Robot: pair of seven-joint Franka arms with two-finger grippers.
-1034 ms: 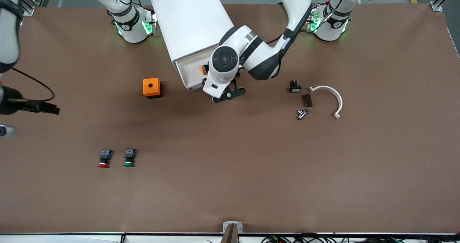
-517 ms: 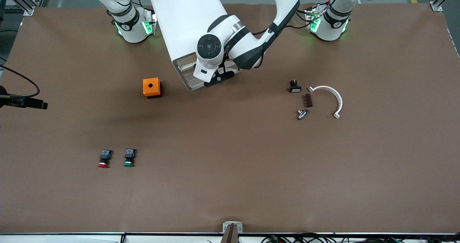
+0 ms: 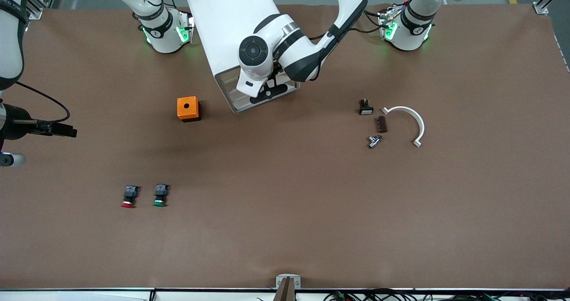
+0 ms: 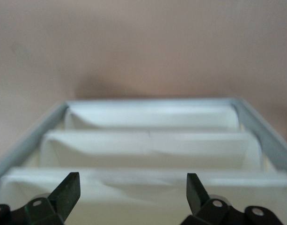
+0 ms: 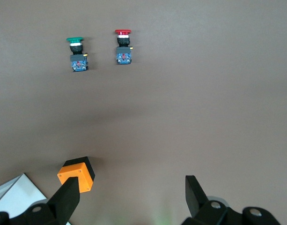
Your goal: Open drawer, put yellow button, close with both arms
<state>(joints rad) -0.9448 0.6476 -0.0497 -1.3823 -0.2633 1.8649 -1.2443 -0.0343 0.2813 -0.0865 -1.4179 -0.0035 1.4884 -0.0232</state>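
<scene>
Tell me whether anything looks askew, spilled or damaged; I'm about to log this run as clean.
Only the cabinet stands out: it sits skewed to the edges of the table rather than square. The left end effector, fingers open, is at its front. Nothing looks spilled or broken.

Top drawer (image 3: pixel 240 76) of white cabinet (image 3: pixel 231 25): cream-white, shallow, pushed in level with two drawers below, near table edge (image 3: pixel 311 6) by arm bases. Yellow button: hidden, cannot be seen. Two shiny white arms: left arm (image 3: pixel 307 56) bent over cabinet front, right arm (image 3: pixel 11 34) at table's end
</scene>
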